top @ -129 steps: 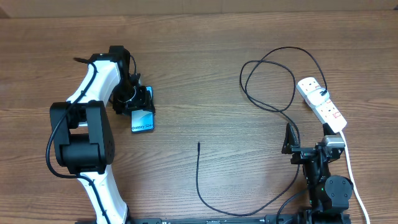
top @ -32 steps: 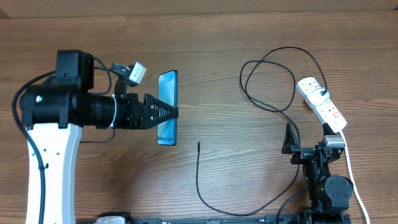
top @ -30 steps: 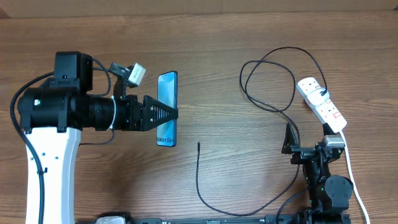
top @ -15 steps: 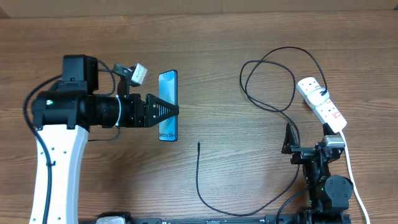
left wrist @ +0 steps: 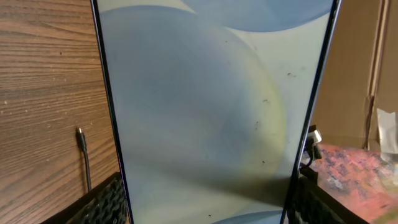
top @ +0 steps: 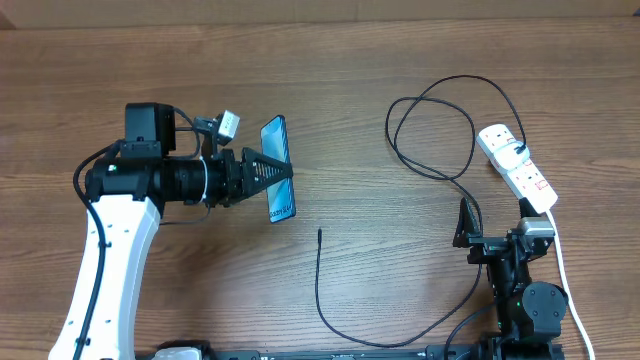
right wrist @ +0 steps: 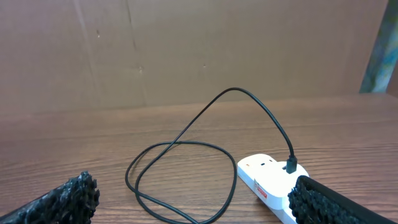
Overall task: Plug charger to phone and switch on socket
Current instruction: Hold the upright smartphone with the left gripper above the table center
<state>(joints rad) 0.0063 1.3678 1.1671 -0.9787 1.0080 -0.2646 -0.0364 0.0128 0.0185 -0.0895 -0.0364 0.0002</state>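
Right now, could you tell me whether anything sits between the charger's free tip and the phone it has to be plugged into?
Nothing visible does. The charger tip lies on the table close to the phone, which the left gripper holds; only bare wood shows between them.

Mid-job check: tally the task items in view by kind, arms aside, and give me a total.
Slim rectangular smartphone with light blue screen: 1
Long thin black charger cable: 1
White elongated plastic power strip: 1
Total: 3
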